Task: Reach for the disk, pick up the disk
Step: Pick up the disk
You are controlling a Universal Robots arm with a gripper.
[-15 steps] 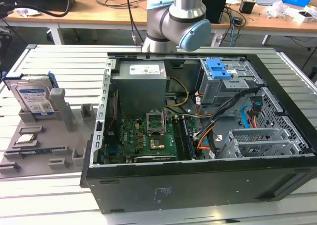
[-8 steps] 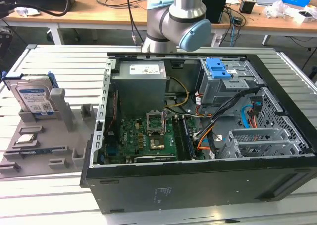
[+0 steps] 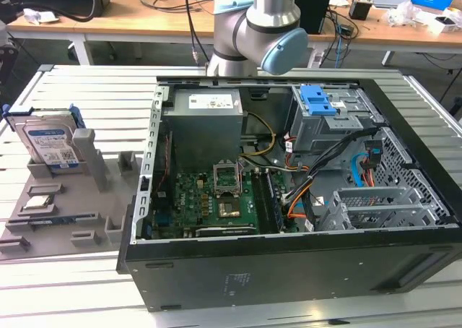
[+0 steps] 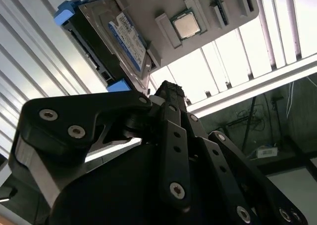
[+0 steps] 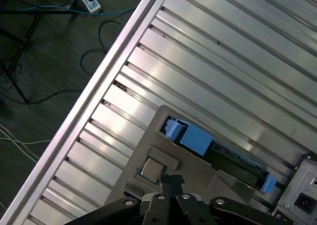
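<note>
A workshop with wooden benches and loose cables lies behind a slatted aluminium surface (image 3: 86, 82). On this surface sits a grey holder tray (image 3: 79, 198), and everything else is placed from it. The disk (image 3: 49, 141) stands on edge in a slot at the tray's back corner, the one away from the computer case. It leans back a little with its label face showing and a bright blue rail at each side. A processor chip (image 4: 187, 26) lies flat in a square pocket nearer the tray's middle, apart from the disk. Just beside the tray, on the exterior view's right, an open computer case (image 3: 289, 270) holds a grey power supply (image 3: 204, 126), a green mainboard (image 3: 216, 198) and a drive cage with a blue latch (image 3: 317, 100). The arm (image 3: 267, 32) rises behind the case. In the first wrist view the end effector (image 5: 172, 181) hangs over the tray, well clear of it, its tips aimed at the ground between the chip's pocket and the disk's slot. Its black fingers are closed together at the tips and have hold of nothing. The disk lies ahead of the fingertips and off to one side, not touching them. Its upper edge runs from one blue rail to the other, crosswise to the line on which the fingers point. Which of its edges is the longer I cannot tell.
</note>
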